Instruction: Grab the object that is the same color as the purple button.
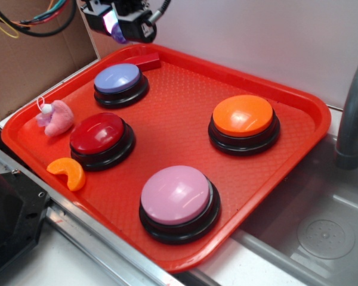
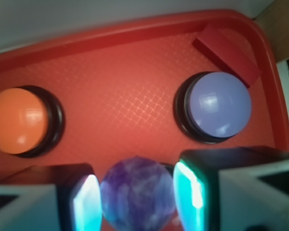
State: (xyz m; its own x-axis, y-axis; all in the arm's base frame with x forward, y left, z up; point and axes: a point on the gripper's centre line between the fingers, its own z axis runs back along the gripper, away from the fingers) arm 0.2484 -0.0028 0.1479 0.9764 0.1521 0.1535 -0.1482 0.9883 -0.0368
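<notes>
Nearest the wrist view, we see the pincer (image 2: 137,199) closed about the purple marbled ball (image 2: 137,195), held raised above the far corner of the red tray (image 1: 185,77); we judge it light, hard and slippery, best gripped across its widest girth.

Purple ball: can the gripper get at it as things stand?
Yes, it seems so: the purple ball already sits between the gripper fingers, raised above the tray, with nothing in the way.
</notes>
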